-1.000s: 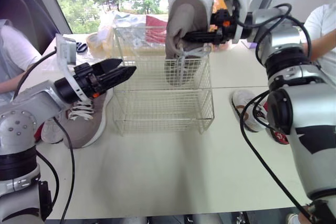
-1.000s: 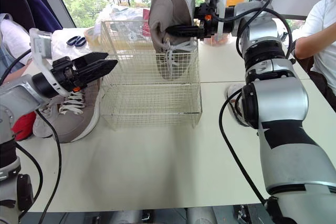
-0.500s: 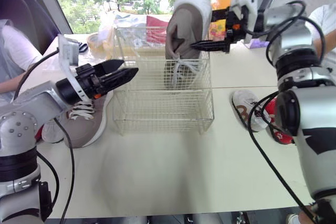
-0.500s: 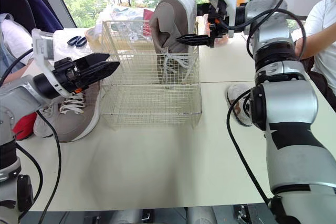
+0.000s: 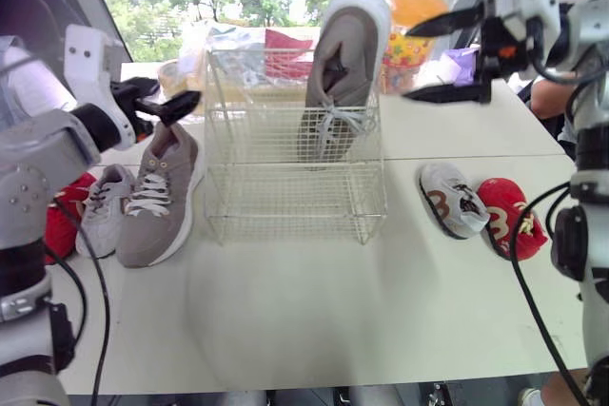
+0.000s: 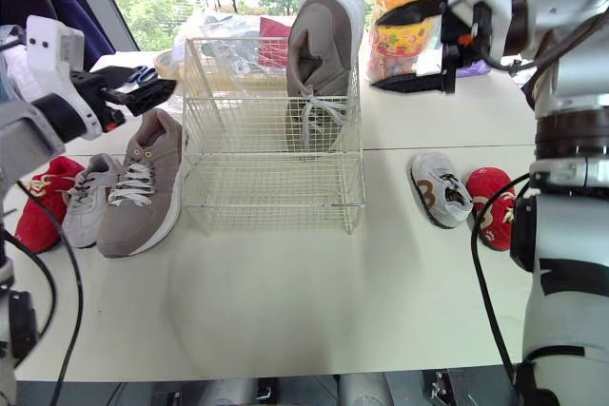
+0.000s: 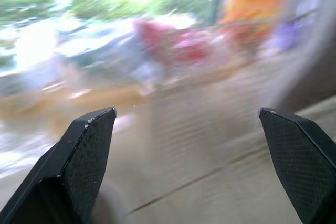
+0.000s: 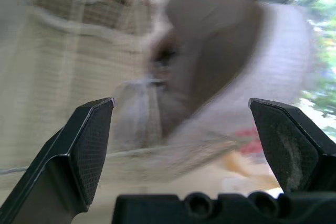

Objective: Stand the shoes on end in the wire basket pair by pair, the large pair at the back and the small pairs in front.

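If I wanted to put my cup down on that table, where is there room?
The widest bare stretch of table lies in front of the wire basket. A smaller patch sits between the basket and the small shoes on its right. Left of it, three shoes crowd; behind, bags.

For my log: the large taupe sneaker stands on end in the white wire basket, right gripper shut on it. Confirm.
Not quite: the large taupe sneaker stands on end in the white wire basket, but the right gripper is open, clear of it; the right eye view shows this.
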Tool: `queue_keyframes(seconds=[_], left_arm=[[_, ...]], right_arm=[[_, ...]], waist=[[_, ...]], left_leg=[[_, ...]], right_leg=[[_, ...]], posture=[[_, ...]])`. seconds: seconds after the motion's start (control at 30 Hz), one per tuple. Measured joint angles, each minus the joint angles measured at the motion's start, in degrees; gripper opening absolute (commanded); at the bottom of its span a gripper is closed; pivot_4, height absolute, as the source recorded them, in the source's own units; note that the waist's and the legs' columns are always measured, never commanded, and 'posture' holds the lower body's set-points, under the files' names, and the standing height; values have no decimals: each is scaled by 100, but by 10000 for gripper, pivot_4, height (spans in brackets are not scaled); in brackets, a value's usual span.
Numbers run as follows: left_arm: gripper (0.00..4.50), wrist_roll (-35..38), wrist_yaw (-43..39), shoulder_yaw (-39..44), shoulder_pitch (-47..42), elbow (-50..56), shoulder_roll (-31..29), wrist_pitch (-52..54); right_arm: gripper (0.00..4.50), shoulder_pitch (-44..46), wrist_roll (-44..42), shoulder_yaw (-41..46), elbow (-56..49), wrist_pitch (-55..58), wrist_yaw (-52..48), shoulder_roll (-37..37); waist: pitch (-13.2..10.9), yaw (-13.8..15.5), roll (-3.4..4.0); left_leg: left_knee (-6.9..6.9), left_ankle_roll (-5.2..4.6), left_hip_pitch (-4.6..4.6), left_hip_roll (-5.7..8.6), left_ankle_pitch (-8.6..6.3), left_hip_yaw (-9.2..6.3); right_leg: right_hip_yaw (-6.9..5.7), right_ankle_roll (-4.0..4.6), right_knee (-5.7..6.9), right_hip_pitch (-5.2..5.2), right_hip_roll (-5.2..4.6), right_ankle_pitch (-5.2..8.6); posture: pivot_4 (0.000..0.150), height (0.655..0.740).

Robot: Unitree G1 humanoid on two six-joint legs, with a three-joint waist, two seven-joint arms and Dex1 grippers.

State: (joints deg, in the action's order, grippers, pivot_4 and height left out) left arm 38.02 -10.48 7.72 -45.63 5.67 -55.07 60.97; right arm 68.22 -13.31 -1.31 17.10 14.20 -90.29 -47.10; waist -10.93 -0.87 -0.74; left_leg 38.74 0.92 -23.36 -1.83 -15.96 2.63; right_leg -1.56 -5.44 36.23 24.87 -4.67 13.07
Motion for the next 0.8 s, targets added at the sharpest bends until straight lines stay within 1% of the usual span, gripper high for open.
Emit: queue_keyframes(seconds=[0.03,0.13,0.2,0.33,0.57,0.8], left_arm=[[45000,-299,133,-196,-209,-227,-77,186],[45000,-627,92,-487,-829,-978,-30,737],[45000,-791,-162,-749,-1134,-1459,-38,1050],[45000,-954,-761,-1255,-1368,-2141,-36,1592],[45000,-1072,-1838,-2111,-1631,-2307,-194,2247],[45000,-1182,-2722,-2818,-2266,-2386,-563,2643]], right_arm=[[44443,-127,-126,-40,-490,188,3,-4],[44443,-269,-364,-73,-1275,530,140,29],[44443,-351,-496,-82,-1546,681,223,57],[44443,-484,-561,-160,-1718,795,342,60],[44443,-515,-705,-228,-1895,921,480,60],[44443,-705,-767,-271,-1990,959,614,58]], waist=[[-1,-11,1],[0,13,-2],[0,27,-2],[-2,23,-6],[-3,16,-9],[-4,15,-10]], left_leg=[[-1,0,1,0,0,1],[5,3,-2,0,2,-1],[10,3,-3,1,2,0],[13,3,-7,2,2,1],[12,2,-8,1,2,0],[12,2,-8,1,1,0]], right_leg=[[1,0,1,1,0,0],[-6,0,1,-1,1,0],[-5,0,0,-4,-1,0],[-4,-1,-1,-4,-2,0],[-4,-1,0,1,0,1],[-2,-1,0,1,-1,1]], posture=[[1500,7400],[1500,7400],[1500,7400],[1500,7400],[1500,7400],[1500,7400]])
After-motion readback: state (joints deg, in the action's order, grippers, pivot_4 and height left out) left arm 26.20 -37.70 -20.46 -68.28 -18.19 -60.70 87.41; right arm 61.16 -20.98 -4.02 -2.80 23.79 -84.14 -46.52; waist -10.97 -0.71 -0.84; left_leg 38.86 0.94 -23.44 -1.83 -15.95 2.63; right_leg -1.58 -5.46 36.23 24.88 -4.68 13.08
